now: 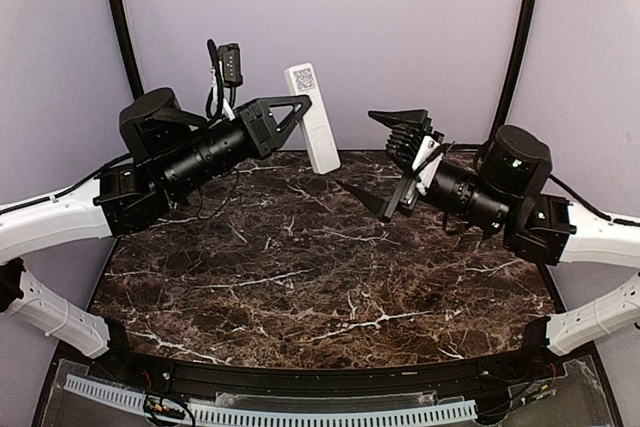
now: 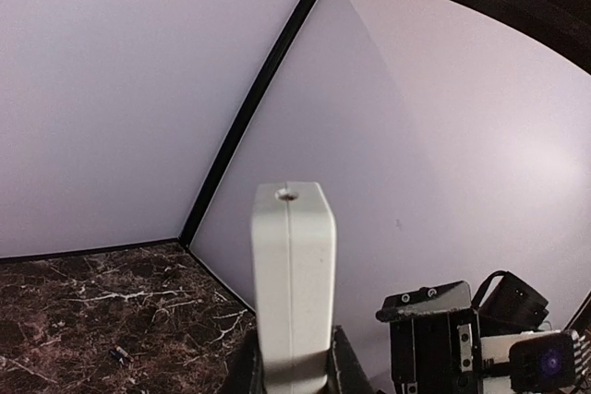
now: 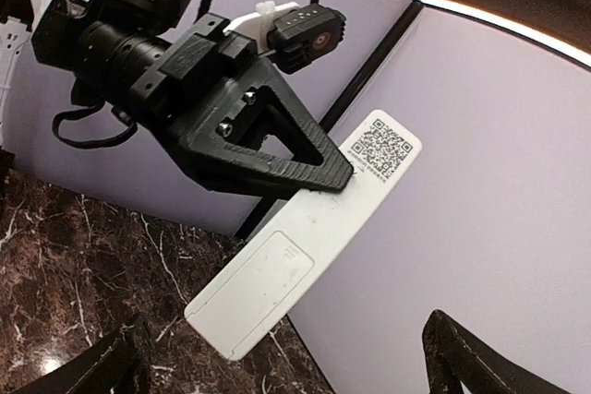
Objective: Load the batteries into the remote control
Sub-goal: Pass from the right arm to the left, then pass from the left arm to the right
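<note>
Held aloft at upper centre by just the tips of the closed left gripper [image 1: 300, 117], the remote control [image 1: 313, 119] could pivot or slip if the wide-open, empty right gripper [image 1: 358, 150] facing it pushes its back.

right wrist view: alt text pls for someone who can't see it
The left gripper holds the white remote control aloft, tilted, its back toward the camera with a QR sticker at the upper end. Dark marble table below, pale walls behind; the right gripper is open at the frame's bottom corners.
</note>
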Available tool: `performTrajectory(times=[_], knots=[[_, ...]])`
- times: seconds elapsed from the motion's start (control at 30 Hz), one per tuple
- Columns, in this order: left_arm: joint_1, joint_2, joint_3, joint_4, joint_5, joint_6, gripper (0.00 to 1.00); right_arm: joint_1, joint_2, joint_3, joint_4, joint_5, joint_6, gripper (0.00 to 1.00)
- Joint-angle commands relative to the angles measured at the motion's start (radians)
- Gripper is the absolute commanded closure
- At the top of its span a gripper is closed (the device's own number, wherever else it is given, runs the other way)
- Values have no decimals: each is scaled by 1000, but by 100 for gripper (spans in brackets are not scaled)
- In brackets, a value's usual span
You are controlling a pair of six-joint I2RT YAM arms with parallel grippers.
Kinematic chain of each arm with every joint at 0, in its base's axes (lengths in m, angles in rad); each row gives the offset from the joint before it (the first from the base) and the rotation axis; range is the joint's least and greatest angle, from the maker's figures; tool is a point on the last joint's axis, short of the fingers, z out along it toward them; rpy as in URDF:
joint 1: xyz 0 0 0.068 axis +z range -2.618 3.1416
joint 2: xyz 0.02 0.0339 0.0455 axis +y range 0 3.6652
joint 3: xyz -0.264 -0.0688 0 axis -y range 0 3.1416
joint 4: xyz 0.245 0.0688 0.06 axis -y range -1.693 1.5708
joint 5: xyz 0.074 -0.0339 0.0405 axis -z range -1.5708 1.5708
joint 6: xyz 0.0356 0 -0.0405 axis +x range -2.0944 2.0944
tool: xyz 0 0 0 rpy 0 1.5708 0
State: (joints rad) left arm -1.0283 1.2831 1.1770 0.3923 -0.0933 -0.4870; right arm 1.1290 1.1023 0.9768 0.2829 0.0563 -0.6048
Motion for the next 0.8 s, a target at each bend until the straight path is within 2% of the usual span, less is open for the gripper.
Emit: performTrajectory(times=[0.0, 0.13, 0.2, 0.27, 0.3, 0.4, 0.5, 0.67, 0.77], knots=[[7, -61, 10, -36, -45, -37, 100, 4, 58, -39, 208, -83, -366, 1], [18, -68, 1, -33, -11, -83, 100, 5, 101, -22, 249, -126, -496, 1], [28, -75, -9, -22, -4, -102, 100, 4, 116, -22, 312, -122, -503, 1], [33, -82, -13, -15, -1, -95, 100, -5, 128, 14, 358, -79, -362, 1], [33, -82, -16, -11, 3, -72, 100, -18, 124, 53, 295, -89, -253, 1], [34, -81, -27, 14, -12, -37, 100, -60, 105, 191, 15, -265, 69, 1], [33, -76, -54, 64, -37, -2, 100, -57, 117, 226, -45, -308, 247, 1], [33, -41, -64, 134, -49, 21, 100, -47, 138, 203, 20, -112, 450, 4], [33, -25, -68, 159, -46, 13, 100, -28, 186, 267, -41, 11, 518, 7]])
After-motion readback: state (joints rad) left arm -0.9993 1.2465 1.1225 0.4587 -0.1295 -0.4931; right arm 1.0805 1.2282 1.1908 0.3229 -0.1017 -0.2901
